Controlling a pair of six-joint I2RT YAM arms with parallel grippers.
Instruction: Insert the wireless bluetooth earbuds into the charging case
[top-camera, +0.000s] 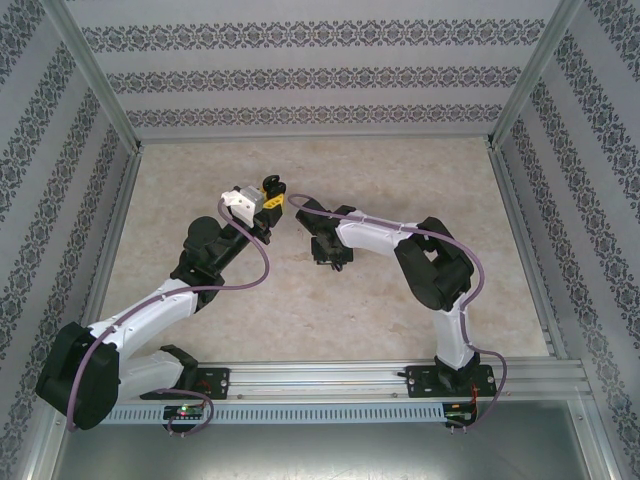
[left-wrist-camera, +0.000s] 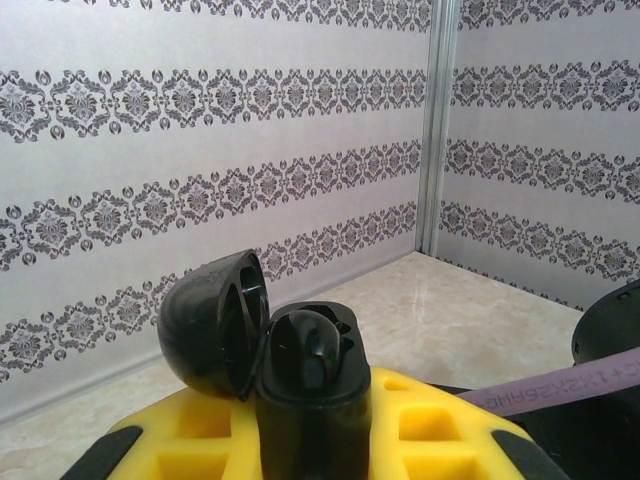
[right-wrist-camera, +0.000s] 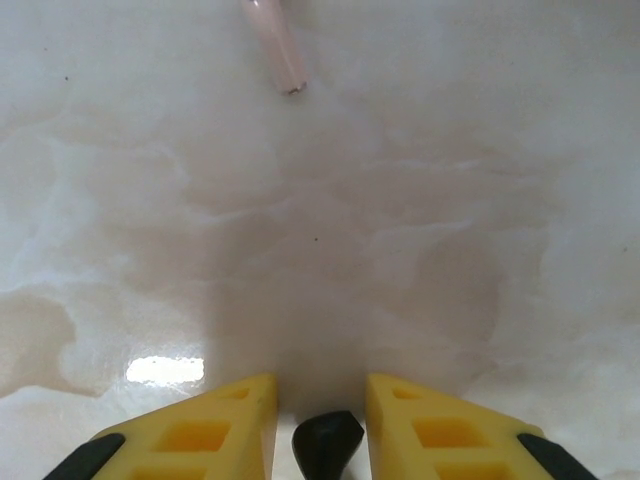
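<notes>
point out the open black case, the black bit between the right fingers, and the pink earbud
open black case (left-wrist-camera: 312, 410): left wrist view, front wall of its base
black bit (right-wrist-camera: 327, 440): right wrist view, its rounded top, likely an earbud
pink earbud (right-wrist-camera: 275, 45): right wrist view, its stem

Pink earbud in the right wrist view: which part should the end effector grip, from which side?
Probably the pink earbud by its thin stem, across the width, from above: it lies flat on the table; its head is cut off.

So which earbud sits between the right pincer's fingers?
The black earbud; the pale pink earbud lies apart on the table, farther ahead.
</notes>
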